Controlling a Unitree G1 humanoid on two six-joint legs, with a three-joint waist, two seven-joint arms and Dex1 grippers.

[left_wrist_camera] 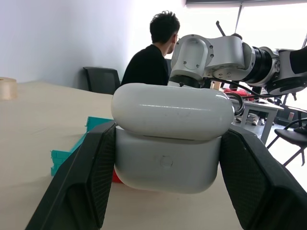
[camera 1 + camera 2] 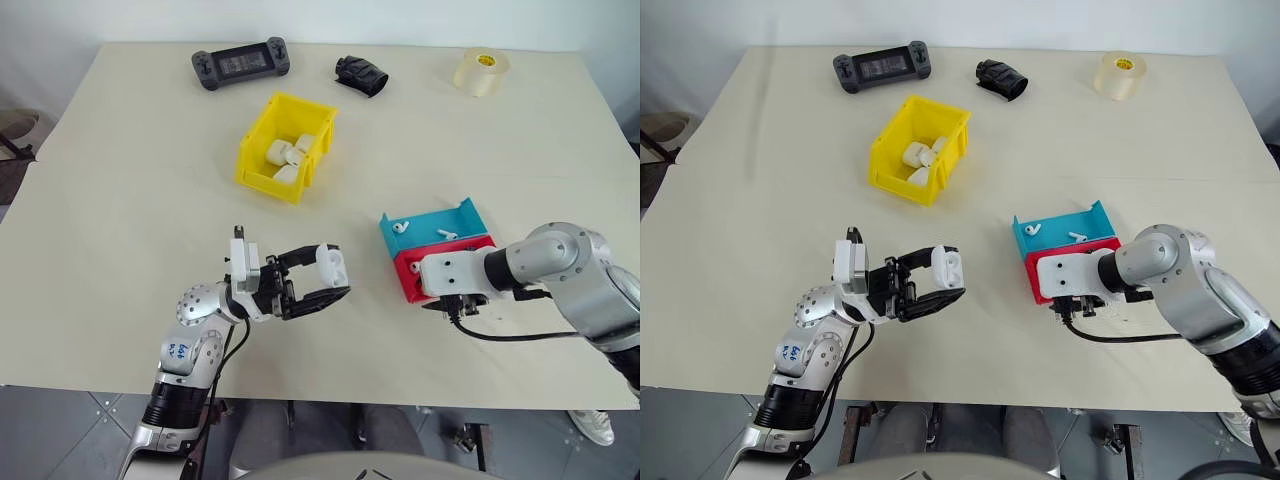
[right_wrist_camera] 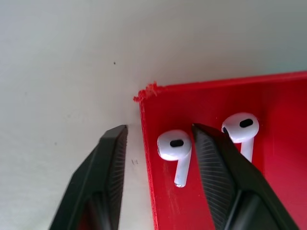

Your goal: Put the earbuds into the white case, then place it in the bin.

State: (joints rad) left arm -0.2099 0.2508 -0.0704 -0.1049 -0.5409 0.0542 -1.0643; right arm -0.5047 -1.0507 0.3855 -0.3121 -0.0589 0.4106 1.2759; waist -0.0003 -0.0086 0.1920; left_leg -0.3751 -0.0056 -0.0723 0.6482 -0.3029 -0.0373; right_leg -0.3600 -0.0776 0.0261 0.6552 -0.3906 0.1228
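Note:
My left gripper [image 2: 322,279] is shut on the white case [image 2: 333,264], held above the table with its lid open; the left wrist view shows the case [image 1: 172,139] pinched between both fingers. My right gripper [image 3: 159,128] reaches down into the near corner of the red tray [image 3: 268,100]. Its jaws are open, one finger outside the tray wall and the other between two earbuds. One earbud [image 3: 174,146] lies between the fingers and a second earbud [image 3: 241,127] lies just beyond. The yellow bin [image 2: 262,170] stands further back on the table.
The bin holds several white cases [image 2: 285,155]. A teal tray [image 2: 470,215] with two earbuds in it adjoins the red tray [image 2: 408,285]. A game controller [image 2: 241,64], a black object [image 2: 361,75] and a tape roll [image 2: 481,71] line the far edge. A person [image 1: 153,57] sits in the background.

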